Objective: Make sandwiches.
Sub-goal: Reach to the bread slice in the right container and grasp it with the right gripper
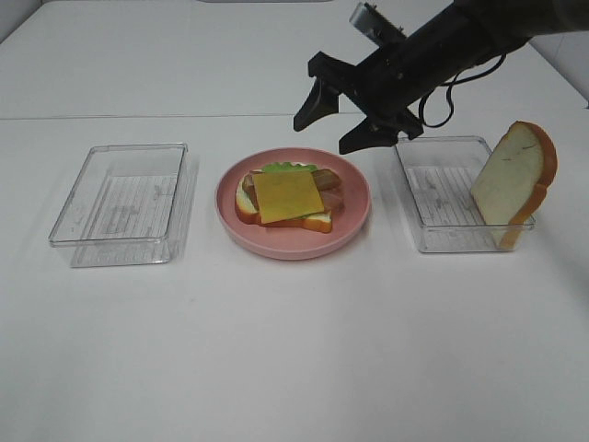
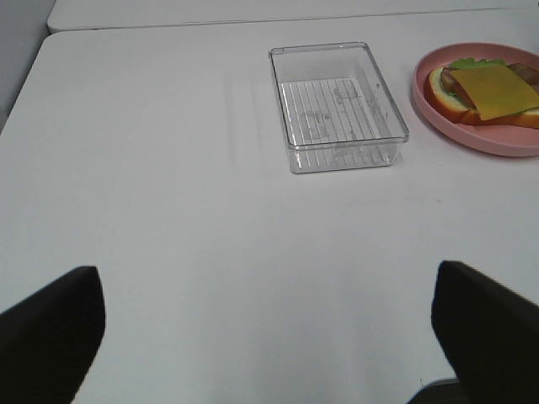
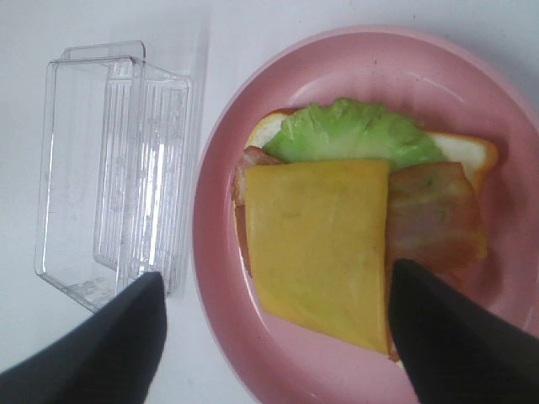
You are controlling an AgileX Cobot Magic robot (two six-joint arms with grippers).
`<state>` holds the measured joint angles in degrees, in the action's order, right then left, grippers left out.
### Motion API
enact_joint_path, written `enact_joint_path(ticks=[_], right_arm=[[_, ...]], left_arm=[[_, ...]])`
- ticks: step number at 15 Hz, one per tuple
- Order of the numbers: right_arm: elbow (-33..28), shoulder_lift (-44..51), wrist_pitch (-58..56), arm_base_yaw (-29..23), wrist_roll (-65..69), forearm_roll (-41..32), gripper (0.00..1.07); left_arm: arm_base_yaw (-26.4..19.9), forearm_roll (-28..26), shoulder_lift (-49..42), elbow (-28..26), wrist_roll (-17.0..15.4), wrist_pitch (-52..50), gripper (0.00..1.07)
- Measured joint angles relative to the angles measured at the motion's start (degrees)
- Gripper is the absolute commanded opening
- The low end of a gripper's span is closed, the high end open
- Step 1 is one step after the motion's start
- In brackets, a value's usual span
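An open-faced sandwich stack (image 1: 288,196) lies on the pink plate (image 1: 294,249): a bread slice, green lettuce (image 3: 354,135), brown bacon (image 3: 434,215) and a yellow cheese slice (image 3: 320,244) on top. A second bread slice (image 1: 515,180) leans upright in the right clear container (image 1: 442,198). My right gripper (image 1: 322,135) hangs open and empty above the plate's far side; in the right wrist view the right gripper (image 3: 278,337) straddles the cheese from above. My left gripper (image 2: 269,337) is open and empty over bare table, well short of the plate (image 2: 438,109).
An empty clear container (image 1: 124,203) stands left of the plate; it also shows in the left wrist view (image 2: 337,105) and the right wrist view (image 3: 109,177). The white table runs wide in front of all three.
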<state>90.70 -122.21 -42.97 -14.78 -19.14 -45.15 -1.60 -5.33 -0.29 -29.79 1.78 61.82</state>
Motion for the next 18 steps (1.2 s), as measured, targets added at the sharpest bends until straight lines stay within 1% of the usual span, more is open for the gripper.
enact_joint_path(ticks=[1,2,3,4,6,7,8,9,11,12,16,18], right_arm=[[0.0,2.0,0.0,0.0,0.3,2.3,0.9],[0.0,3.3,-0.1,0.0,0.7,4.1,0.93],[0.0,8.0,-0.2,0.0,6.5,14.1,0.96],[0.0,9.2,-0.2,0.0,8.1,17.0,0.96],[0.0,13.0,-0.6,0.0,16.4,30.9,0.96],[0.0,13.9,-1.1,0.0,18.4,34.3,0.96],[1.5,15.9,-6.9,1.0,23.9,43.7,0.95],[2.2,16.0,-8.5,1.4,24.4,44.4,0.95],[4.2,16.0,-13.6,4.0,24.7,45.1,0.95],[6.0,16.0,-16.9,8.5,24.7,46.0,0.95],[6.6,14.4,-18.6,14.5,24.7,45.7,0.95],[6.6,11.6,-18.6,15.5,24.7,45.9,0.95]], left_arm=[[0.0,0.0,0.0,0.0,0.0,0.0,0.98],[0.0,0.0,0.0,0.0,0.0,0.0,0.98],[0.0,0.0,0.0,0.0,0.0,0.0,0.98],[0.0,0.0,0.0,0.0,0.0,0.0,0.98],[0.0,0.0,0.0,0.0,0.0,0.0,0.98],[0.0,0.0,0.0,0.0,0.0,0.0,0.98],[0.0,0.0,0.0,0.0,0.0,0.0,0.98],[0.0,0.0,0.0,0.0,0.0,0.0,0.98],[0.0,0.0,0.0,0.0,0.0,0.0,0.98],[0.0,0.0,0.0,0.0,0.0,0.0,0.98],[0.0,0.0,0.0,0.0,0.0,0.0,0.98],[0.0,0.0,0.0,0.0,0.0,0.0,0.98]])
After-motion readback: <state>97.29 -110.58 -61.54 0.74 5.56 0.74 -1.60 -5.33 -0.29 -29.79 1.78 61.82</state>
